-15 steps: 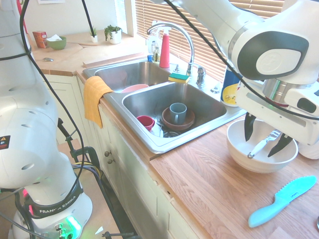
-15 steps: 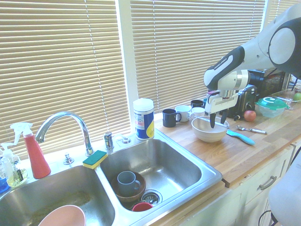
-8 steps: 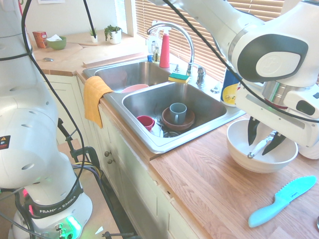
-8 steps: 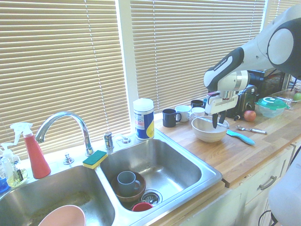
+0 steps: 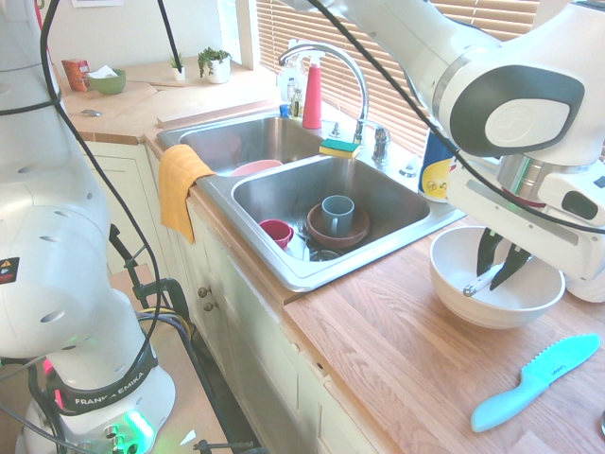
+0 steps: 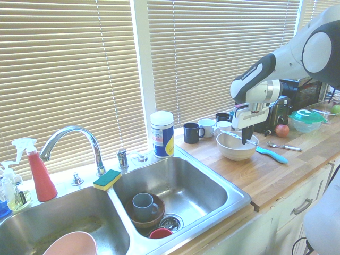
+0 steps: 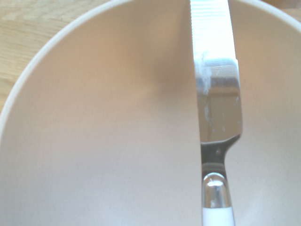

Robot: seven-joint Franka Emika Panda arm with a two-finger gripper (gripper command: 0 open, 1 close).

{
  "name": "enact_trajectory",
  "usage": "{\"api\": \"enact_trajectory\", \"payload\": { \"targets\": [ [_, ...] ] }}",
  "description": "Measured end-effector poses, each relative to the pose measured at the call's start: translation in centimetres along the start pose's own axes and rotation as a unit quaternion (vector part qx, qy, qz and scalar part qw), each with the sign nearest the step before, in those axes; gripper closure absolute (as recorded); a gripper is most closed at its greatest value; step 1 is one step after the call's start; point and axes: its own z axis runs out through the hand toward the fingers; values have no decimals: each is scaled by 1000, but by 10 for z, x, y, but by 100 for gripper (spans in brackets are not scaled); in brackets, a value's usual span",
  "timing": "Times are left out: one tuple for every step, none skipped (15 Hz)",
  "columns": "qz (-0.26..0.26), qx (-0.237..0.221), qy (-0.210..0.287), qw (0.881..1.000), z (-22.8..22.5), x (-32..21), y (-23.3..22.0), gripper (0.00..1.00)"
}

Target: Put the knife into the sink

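The knife (image 5: 473, 287) is slim shiny metal and lies slanted inside a white bowl (image 5: 492, 314) on the wooden counter to the right of the sink (image 5: 378, 189). My gripper (image 5: 498, 272) reaches down into the bowl, its dark fingers drawn together on the knife's handle. The second exterior view shows the gripper (image 6: 244, 141) over the bowl (image 6: 236, 152), beyond the sink (image 6: 196, 186). In the wrist view the knife (image 7: 216, 94) runs across the bowl (image 7: 103, 117) from close up.
A teal plastic knife (image 5: 534, 380) lies on the counter near the bowl. The near basin holds a grey mug (image 5: 337, 213) on a brown dish and a red cup (image 5: 276, 232). The faucet (image 5: 331, 57) arches behind. Mugs (image 6: 194, 133) stand beside the bowl.
The fingers have closed from wide apart to pinched on the knife inside the bowl. The knife's free end has shifted slightly. The arm has stayed over the bowl.
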Motion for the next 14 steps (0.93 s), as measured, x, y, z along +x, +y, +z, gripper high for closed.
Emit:
{"api": "enact_trajectory", "payload": {
  "targets": [
    [-1,0,1,1000,0,0,-1,100],
    [-2,2,3,1000,-2,-1,-4,100],
    [-6,5,7,1000,-8,-3,-10,100],
    [-9,11,15,1000,-18,-8,-20,100],
    [-11,18,25,999,-33,-14,-31,100],
    [-11,25,34,999,-50,-22,-43,100],
    [-9,29,41,999,-64,-31,-54,100],
    [-4,31,45,999,-75,-41,-68,100],
    [2,34,45,998,-83,-54,-87,100],
    [8,36,43,998,-86,-72,-112,100],
    [12,37,38,999,-82,-93,-138,100],
    [16,35,34,999,-74,-117,-165,100],
    [19,34,30,999,-62,-143,-191,100],
    [23,34,27,999,-50,-165,-213,100]
  ]
}}
